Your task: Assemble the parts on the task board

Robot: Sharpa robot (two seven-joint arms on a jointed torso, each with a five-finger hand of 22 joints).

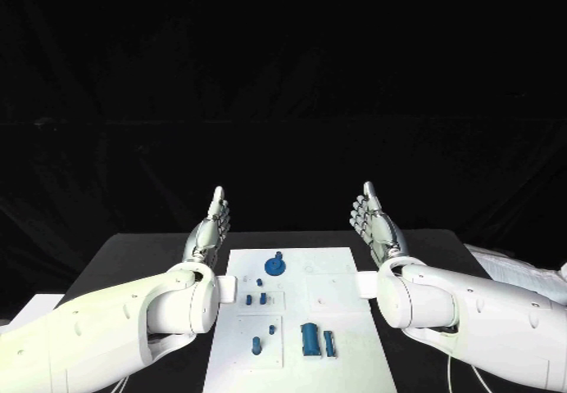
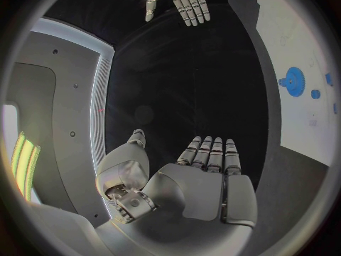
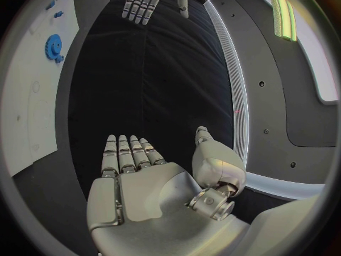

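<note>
Task board [image 1: 296,327] lies flat at the middle of the black bench [image 1: 130,254], between the two arms. Blue parts rest on it: a round gear [image 1: 274,264] toward the far end, small pegs [image 1: 260,300] mid-board, two longer blocks [image 1: 317,339] near the robot. Left hand [image 1: 209,231] and right hand [image 1: 378,225] are raised on either side of the board's far end, fingers straight and side by side, holding nothing.

Our head view looks mostly forward, with the task board [image 1: 296,327] at 6 o'clock. Our wrist views sit close behind each palm, facing forward; all three share the blue gear [image 1: 274,266] [image 2: 294,81] [image 3: 54,45].
</note>
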